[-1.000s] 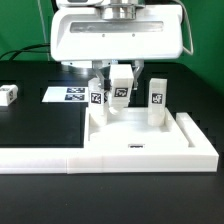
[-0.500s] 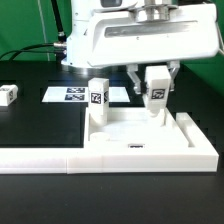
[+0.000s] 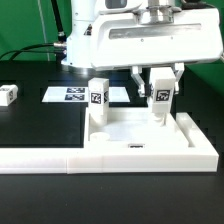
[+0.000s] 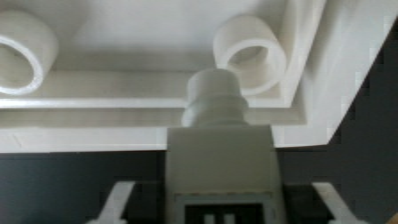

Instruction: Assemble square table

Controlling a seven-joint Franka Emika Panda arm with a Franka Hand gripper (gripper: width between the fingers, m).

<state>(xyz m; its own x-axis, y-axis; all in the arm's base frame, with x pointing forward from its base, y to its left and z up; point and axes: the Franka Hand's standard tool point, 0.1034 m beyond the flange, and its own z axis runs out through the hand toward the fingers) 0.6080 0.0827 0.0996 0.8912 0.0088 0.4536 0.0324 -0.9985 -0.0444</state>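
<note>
The white square tabletop (image 3: 132,136) lies inside the corner of the wall. One white tagged leg (image 3: 97,98) stands upright at its back corner on the exterior view's left. My gripper (image 3: 160,84) is shut on a second tagged leg (image 3: 160,94) and holds it upright over the front corner on the exterior view's right. In the wrist view the held leg (image 4: 222,150) fills the middle between my gripper's (image 4: 226,192) fingers. Its peg points at the tabletop (image 4: 143,98), next to a round socket (image 4: 249,50). I cannot tell whether the peg touches.
The long low L-shaped wall (image 3: 50,158) runs along the front and up the exterior view's right side. The marker board (image 3: 72,96) lies behind the tabletop. A small loose tagged leg (image 3: 8,95) lies at the far left of the exterior view.
My gripper moved from the tabletop's middle to the exterior view's right with the leg. The third leg that stood at the back right a second ago no longer shows separately.
</note>
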